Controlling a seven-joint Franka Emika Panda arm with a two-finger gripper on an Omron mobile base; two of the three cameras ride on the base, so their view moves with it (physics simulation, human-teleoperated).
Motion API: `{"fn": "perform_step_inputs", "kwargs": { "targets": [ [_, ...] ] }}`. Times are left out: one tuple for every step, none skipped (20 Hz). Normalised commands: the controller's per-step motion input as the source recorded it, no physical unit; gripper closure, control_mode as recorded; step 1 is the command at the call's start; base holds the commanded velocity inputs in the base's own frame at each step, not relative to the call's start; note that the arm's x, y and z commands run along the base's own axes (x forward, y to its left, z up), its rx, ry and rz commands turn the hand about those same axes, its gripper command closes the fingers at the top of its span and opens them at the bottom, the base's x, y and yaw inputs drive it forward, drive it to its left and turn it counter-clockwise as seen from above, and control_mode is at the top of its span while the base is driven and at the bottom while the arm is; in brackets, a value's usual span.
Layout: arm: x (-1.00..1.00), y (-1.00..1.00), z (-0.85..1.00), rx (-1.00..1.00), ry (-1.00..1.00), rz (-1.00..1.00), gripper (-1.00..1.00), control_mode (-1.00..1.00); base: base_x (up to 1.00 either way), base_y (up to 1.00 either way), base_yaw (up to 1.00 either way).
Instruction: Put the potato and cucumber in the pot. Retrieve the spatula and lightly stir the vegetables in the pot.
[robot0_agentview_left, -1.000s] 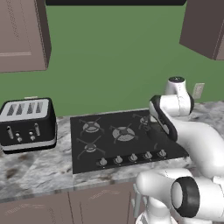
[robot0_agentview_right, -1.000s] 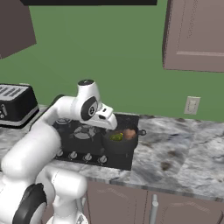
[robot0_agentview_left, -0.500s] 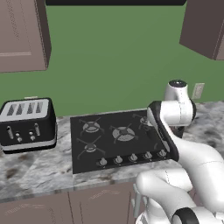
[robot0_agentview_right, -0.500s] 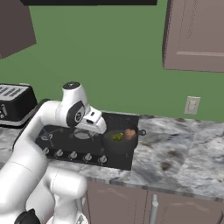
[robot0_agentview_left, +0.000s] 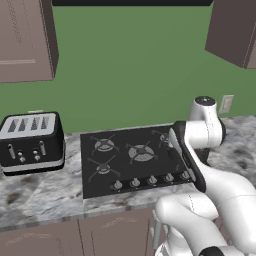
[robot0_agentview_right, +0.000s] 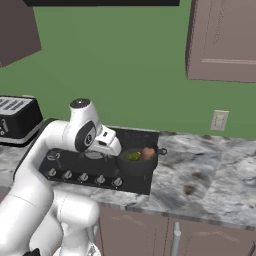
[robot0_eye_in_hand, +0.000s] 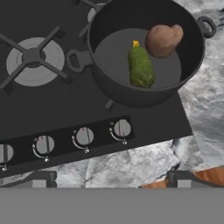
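Potato (robot0_eye_in_hand: 162, 39) and cucumber (robot0_eye_in_hand: 141, 67) both lie in the pot (robot0_eye_in_hand: 131, 94) on the stove's right edge; gripper (robot0_eye_in_hand: 111, 177) spread wide, empty; next: locate spatula, not spotted yet.

My two base cameras look forward and down from behind, left and right, sharing the cooktop (robot0_agentview_left: 135, 157). My hand camera looks steeply down, close over the pot (robot0_eye_in_hand: 144, 57) and knobs (robot0_eye_in_hand: 83, 136).

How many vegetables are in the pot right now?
2. The cucumber lies on the floor of the pot, near the middle; the potato sits beside it, closer to the wall. The near wall may hide something low.
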Motion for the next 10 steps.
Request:
{"fn": "perform_step_inputs", "kwargs": {
  "targets": [
    [0.00, 0.00, 0.00, 0.00, 0.00, 0.00, -1.00, -1.00, 0.00, 0.00, 0.00],
    [0.00, 0.00, 0.00, 0.00, 0.00, 0.00, -1.00, -1.00, 0.00, 0.00, 0.00],
    [-0.18, 0.12, 0.00, 0.09, 0.00, 0.00, -1.00, -1.00, 0.00, 0.00, 0.00],
    [0.00, 0.00, 0.00, 0.00, 0.00, 0.00, -1.00, 1.00, -0.43, 0.16, 0.00],
    [0.00, 0.00, 0.00, 0.00, 0.00, 0.00, -1.00, 1.00, -0.52, 0.34, 0.00],
    [0.00, 0.00, 0.00, 0.00, 0.00, 0.00, -1.00, 1.00, -0.59, 0.47, 0.00],
    [0.00, 0.00, 0.00, 0.00, 0.00, 0.00, -1.00, 1.00, -0.54, 0.61, 0.00],
    [0.00, 0.00, 0.00, 0.00, 0.00, 0.00, -1.00, 1.00, -0.52, 0.71, 0.00],
    [0.00, 0.00, 0.00, 0.00, 0.00, 0.00, -1.00, 1.00, -0.51, 0.74, 0.00],
    [0.00, 0.00, 0.00, 0.00, 0.00, 0.00, -1.00, 1.00, -0.52, 0.77, 0.02]
  ]
}}
